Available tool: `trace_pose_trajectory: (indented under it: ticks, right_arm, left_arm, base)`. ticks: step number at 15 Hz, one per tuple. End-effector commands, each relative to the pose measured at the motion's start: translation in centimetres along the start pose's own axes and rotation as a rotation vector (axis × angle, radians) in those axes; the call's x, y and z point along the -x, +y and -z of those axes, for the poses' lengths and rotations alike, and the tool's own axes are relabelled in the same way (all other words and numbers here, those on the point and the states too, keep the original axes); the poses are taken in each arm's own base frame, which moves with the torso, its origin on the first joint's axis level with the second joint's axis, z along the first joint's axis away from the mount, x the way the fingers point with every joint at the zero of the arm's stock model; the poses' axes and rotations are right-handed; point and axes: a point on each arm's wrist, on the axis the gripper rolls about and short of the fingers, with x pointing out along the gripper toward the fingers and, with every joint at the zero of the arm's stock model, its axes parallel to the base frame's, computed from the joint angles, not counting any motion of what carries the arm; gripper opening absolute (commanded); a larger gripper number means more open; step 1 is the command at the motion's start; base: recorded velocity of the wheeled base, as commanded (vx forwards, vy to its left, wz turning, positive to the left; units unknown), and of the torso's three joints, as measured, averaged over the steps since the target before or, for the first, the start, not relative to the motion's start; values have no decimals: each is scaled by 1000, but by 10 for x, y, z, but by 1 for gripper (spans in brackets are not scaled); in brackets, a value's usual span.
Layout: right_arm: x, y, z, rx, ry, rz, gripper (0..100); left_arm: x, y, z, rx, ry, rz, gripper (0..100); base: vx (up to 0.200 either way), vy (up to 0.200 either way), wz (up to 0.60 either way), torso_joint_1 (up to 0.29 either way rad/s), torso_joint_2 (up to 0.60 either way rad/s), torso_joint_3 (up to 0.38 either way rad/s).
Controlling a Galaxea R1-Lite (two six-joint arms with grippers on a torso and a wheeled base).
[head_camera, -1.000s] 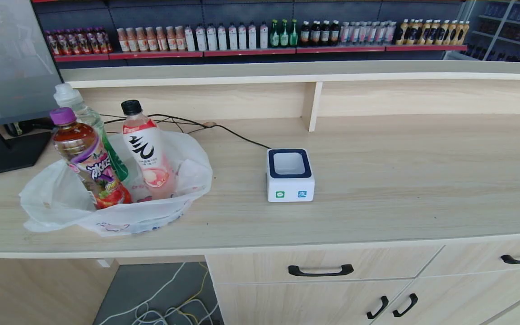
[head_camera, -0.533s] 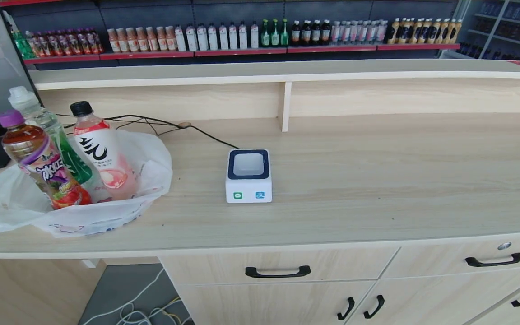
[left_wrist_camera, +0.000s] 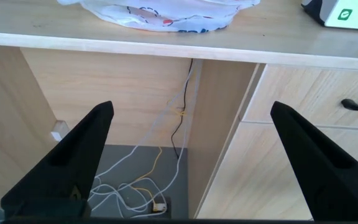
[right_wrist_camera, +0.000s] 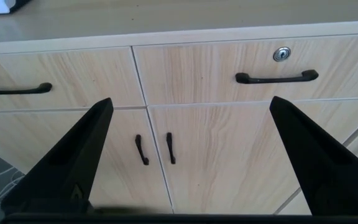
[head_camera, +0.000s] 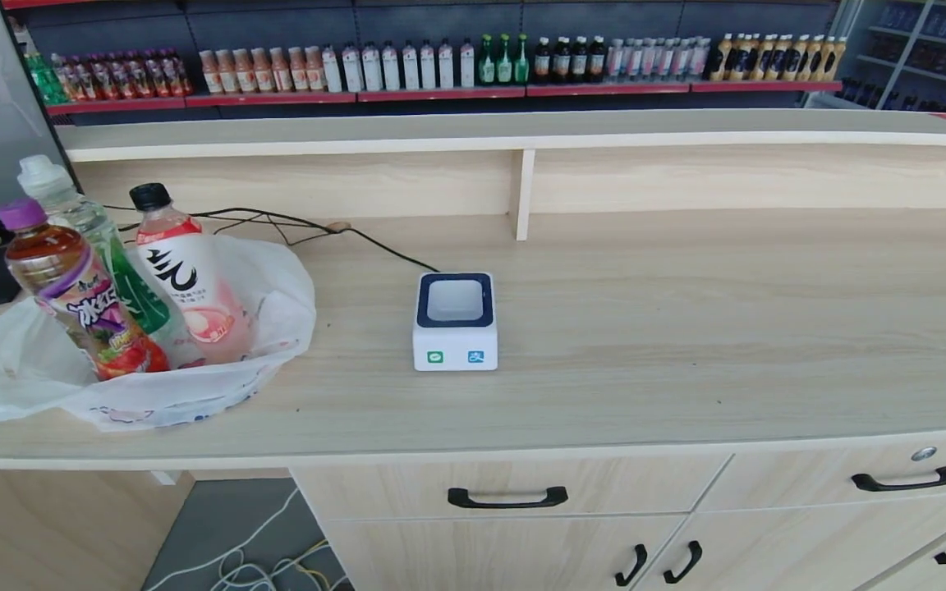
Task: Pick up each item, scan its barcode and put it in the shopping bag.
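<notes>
Both grippers are held in front of the counter, a little above its top, with nothing in them: the left gripper (left_wrist_camera: pixel 191 109) has its fingers spread wide before the open bay with loose cables, and the right gripper (right_wrist_camera: pixel 191 102) is equally wide before the drawer fronts.

Three bottles stand in the shopping bag (head_camera: pixel 276 279) at the counter's left end: a purple-capped tea bottle (head_camera: pixel 79 295), a clear bottle with a green label (head_camera: pixel 71 222) behind it, and a pink bottle with a black cap (head_camera: pixel 190 283). They look full, so fairly heavy, stiff-walled with slick labels; mid-body below the shoulder seems the safest hold. Their long axes run near vertical, caps up and leaning toward the robot's left. The bag is thin, soft film, slumped around them.

To the right, well apart from the bag, the scanner (head_camera: pixel 455 322) sits window-up on the counter (head_camera: pixel 686 328).
</notes>
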Motion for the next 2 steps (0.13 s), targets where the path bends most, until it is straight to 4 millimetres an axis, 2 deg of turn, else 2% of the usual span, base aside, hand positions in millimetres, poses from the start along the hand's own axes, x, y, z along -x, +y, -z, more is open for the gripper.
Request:
trace_pose_trajectory:
  ticks: [1,2]
  right_arm:
    - [0,0,0,1,0,-1,100]
    - [0,0,0,1,-2,-1,100]
  left_arm:
    - [0,0,0,1,0,0,100]
    - [0,0,0,1,0,0,100]
  base:
    - [0,0,0,0,0,0]
    - [0,0,0,0,0,0]
